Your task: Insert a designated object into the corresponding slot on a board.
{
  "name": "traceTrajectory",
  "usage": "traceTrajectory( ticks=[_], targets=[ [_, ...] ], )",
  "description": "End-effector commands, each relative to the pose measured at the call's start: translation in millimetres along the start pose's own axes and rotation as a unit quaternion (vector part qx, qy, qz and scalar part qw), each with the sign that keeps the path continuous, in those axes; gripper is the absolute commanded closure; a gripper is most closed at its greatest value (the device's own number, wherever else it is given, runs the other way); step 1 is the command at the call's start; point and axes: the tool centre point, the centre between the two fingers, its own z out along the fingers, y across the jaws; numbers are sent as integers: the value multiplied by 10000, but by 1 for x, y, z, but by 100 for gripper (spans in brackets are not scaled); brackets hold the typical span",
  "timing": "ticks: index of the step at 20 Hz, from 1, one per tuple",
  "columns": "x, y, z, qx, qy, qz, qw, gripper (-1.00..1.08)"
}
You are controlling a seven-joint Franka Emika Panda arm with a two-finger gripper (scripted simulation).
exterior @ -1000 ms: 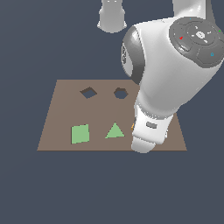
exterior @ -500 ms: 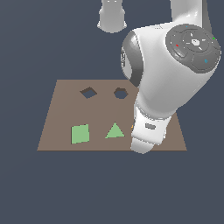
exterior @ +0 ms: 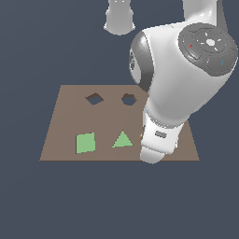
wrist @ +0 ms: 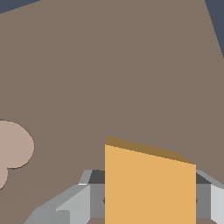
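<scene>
Orange block [wrist: 149, 183] pinched between gripper [wrist: 148, 199] fingers [wrist: 76, 205]; held over brown board [exterior: 65, 116].
Diamond slot [exterior: 94, 98] vacant; hexagonal cutout [exterior: 129, 99] vacant; green square [exterior: 85, 143] and green triangle [exterior: 122, 139] lying flat on board, near the arm's wrist [exterior: 158, 140].

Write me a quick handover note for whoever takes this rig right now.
Gripper: fingers on either side of the orange block; whether it is clamped is unclear.
Block: by the board's near edge, at the exterior view's right, almost all hidden there by the arm.
Slot: empty, far side of the board.
Done: gripper at the block.
Left: carry, align, insert.
</scene>
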Motion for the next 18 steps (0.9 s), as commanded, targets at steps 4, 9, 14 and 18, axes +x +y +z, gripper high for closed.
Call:
traceTrajectory(
  ticks=[4, 9, 14, 18],
  targets=[
    [-6, -1, 0, 3, -2, 63, 10000, 108],
    [-25, -3, 0, 3, -2, 254, 9997, 108],
    [-57, -8, -1, 2, -2, 578, 9983, 108],
    [-93, -15, -2, 2, -2, 937, 9956, 108]
  ],
)
